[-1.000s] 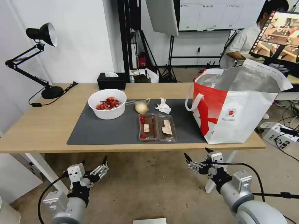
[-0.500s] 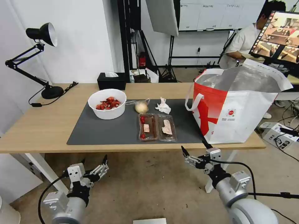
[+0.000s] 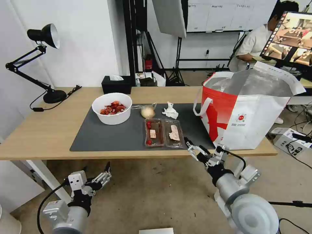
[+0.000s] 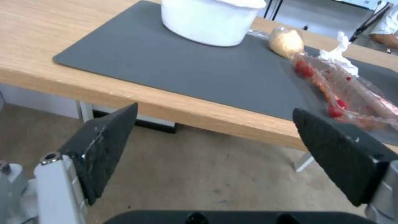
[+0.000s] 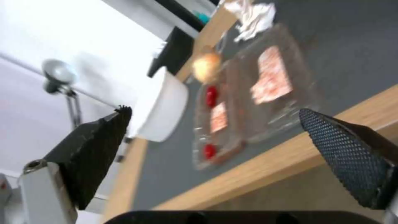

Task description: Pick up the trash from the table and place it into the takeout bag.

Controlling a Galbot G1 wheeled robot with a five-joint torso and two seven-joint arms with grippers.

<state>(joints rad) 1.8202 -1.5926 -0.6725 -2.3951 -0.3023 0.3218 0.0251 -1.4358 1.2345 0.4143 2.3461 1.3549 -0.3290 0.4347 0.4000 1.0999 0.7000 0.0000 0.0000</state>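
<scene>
Nothing bagged yet, by the look of it: clamshell tray [image 3: 164, 133], crumpled tissue [image 3: 170, 110], clear bag with a yellowish lump [image 3: 147, 112] and white bowl of red scraps [image 3: 111, 108] all lying on the counter's [image 3: 39, 133] grey mat [image 3: 110, 136]. Takeout bag [image 3: 247, 113] standing open just right of the tray. Right hand [image 3: 197, 151] spread open at the counter edge near the tray, empty; left hand [image 3: 103, 175] open, low, in front of the counter. Black tissue box [image 3: 116, 84] and desk lamp [image 3: 39, 61] well clear behind.

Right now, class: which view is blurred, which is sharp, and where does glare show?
Right wrist view: smeared by motion, the tray and bowl soft-edged. Left wrist view: fairly crisp on the mat, the pincer fingers sharp. Head view: clear overall, with glare on the bag's foil lining and a bright white wall behind the lamp.
</scene>
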